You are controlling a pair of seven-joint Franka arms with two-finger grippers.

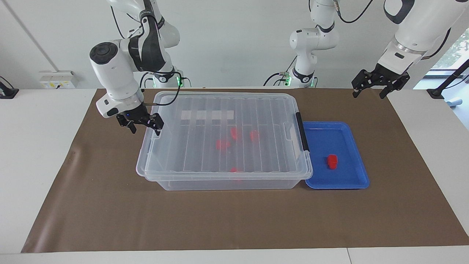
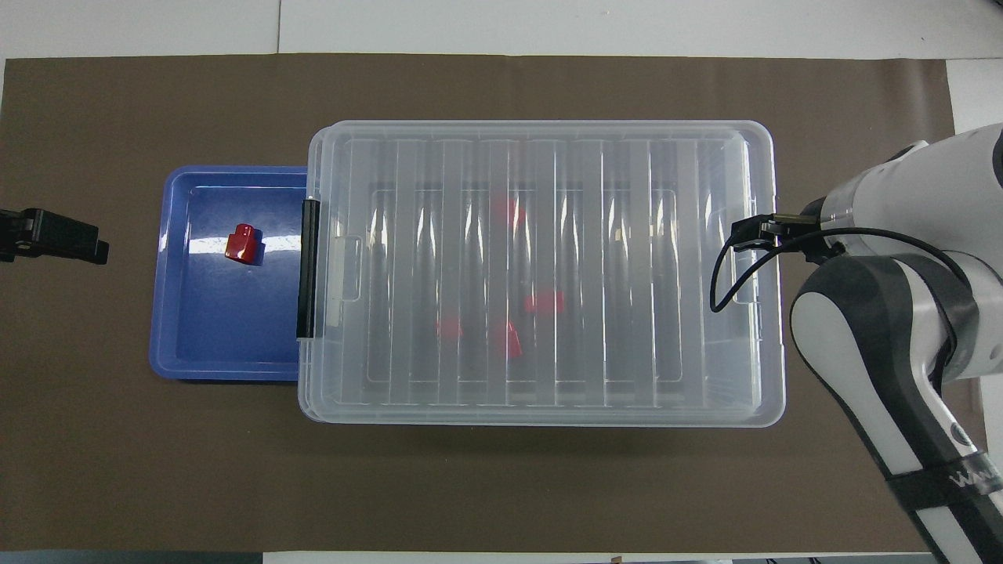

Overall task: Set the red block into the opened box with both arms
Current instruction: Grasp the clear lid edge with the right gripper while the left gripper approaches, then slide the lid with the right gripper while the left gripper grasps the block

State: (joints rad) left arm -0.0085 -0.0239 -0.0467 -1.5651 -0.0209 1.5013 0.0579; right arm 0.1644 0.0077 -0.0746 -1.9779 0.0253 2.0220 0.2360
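Box (image 1: 223, 139) lidded; red block (image 1: 332, 161) in blue tray (image 1: 357, 161). Right end effector (image 1: 142, 124) spread at lid edge; left end effector (image 1: 379, 83) spread, waiting.

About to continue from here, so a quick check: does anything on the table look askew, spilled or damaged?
Nothing stands out. The clear plastic box sits square with its ribbed lid on. The small red block rests in the shallow blue tray beside it. The open right gripper is at the box's end; the left gripper, also open, waits.
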